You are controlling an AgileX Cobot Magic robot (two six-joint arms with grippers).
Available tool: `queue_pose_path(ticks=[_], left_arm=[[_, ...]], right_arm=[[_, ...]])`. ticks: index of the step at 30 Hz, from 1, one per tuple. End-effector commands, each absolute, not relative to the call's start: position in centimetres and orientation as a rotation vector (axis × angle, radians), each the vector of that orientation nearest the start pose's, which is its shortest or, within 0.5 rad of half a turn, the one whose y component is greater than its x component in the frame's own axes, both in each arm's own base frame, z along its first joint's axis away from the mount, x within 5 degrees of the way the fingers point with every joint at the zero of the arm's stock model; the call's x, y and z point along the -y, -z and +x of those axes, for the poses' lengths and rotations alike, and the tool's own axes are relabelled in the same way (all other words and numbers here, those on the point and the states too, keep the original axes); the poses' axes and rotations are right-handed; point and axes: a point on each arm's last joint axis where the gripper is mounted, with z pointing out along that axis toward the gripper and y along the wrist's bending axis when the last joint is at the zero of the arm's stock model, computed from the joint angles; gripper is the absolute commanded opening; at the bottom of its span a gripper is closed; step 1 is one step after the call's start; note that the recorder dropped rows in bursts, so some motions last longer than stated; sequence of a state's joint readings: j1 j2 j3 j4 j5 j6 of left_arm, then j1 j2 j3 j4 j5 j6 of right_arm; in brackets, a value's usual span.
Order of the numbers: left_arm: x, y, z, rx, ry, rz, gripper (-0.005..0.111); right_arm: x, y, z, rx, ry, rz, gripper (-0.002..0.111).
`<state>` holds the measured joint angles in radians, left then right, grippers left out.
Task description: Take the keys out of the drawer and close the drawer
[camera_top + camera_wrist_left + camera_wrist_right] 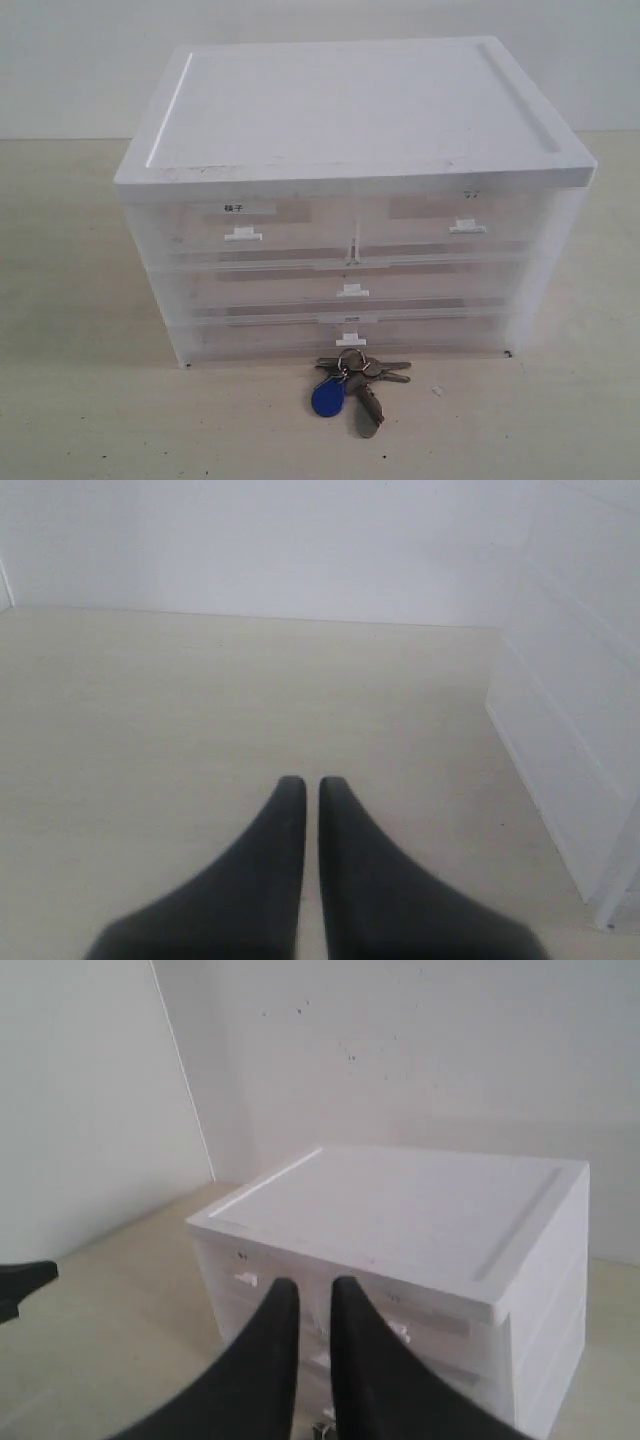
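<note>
Sitting on table point(80, 400), white drawer cabinet point(350, 110) showing all fronts flush. Upper wide drawer point(250, 288) looking fully pushed in. Left gripper point(311, 785) hovering over bare table beside cabinet, fingers pressed together, pinching nothing. Right gripper point(314, 1295) hanging apart from cabinet, facing its front corner, fingers nearly touching, also empty. Keys point(355, 385) lying on table just in front of lowest drawer, blue fob point(328, 400) pointing away from cabinet. Judging task as wrapping up: keys out, drawer shut. Next move calling for no grasp, only arms parking clear.
</note>
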<state>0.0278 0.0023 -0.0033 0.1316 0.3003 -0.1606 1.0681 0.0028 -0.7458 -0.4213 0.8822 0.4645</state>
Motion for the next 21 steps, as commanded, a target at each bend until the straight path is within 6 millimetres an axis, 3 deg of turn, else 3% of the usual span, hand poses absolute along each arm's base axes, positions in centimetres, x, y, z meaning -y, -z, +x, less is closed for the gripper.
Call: queue_pose_path(ticks=[1, 6, 21], left_arm=[[-0.5, -18.6, 5.4, -1.779, -0.030, -0.084, 0.005], [-0.5, -18.6, 5.4, -1.779, -0.030, -0.084, 0.005], [-0.5, -18.6, 5.4, -1.779, -0.030, -0.084, 0.005]], right_arm=[[3.5, -34.9, 0.5, -1.548, -0.726, -0.512, 0.000], [0.6, -33.8, 0.3, -1.425, -0.830, -0.484, 0.000], [-2.1, -34.6, -1.4, -1.278, -0.685, -0.392, 0.000]])
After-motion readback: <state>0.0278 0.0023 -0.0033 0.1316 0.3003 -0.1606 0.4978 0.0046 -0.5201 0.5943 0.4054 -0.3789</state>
